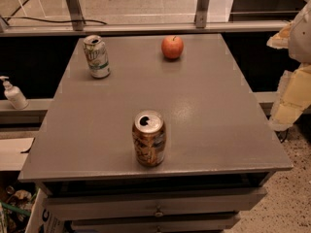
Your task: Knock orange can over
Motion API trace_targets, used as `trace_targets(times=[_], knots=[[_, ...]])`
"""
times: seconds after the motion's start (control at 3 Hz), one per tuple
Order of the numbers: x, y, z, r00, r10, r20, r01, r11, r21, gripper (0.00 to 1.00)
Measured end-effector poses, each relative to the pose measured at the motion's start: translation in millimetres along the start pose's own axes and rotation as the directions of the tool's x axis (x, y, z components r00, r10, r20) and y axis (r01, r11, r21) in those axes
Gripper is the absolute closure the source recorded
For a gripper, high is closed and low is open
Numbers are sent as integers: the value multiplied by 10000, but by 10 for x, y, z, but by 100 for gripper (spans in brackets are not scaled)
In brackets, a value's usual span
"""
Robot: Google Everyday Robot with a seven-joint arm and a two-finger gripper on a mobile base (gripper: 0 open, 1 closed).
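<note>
The orange can [149,139] stands upright near the front edge of the grey table [209,110], a little left of centre. Its sides are orange-brown and gold and its silver top is opened. My gripper [291,89] shows as pale yellow-white parts at the far right edge of the view. It is beyond the table's right side, well away from the can and not touching anything.
A white-and-green can [96,56] stands upright at the back left. A round orange-red apple [172,47] sits at the back centre. A white pump bottle [13,93] stands on a ledge to the left. Drawers [155,205] sit under the tabletop.
</note>
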State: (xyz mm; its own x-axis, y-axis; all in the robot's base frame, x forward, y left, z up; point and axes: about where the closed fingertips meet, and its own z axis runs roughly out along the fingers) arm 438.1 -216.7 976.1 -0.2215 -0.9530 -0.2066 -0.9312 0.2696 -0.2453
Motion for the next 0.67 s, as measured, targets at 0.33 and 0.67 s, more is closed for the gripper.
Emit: trace_targets(times=[0.33,0.67], knots=[[0,0,0,10000,0,1,0,10000,2,0],[4,-28,-6,9994,-137,304,136,9999,28,0]])
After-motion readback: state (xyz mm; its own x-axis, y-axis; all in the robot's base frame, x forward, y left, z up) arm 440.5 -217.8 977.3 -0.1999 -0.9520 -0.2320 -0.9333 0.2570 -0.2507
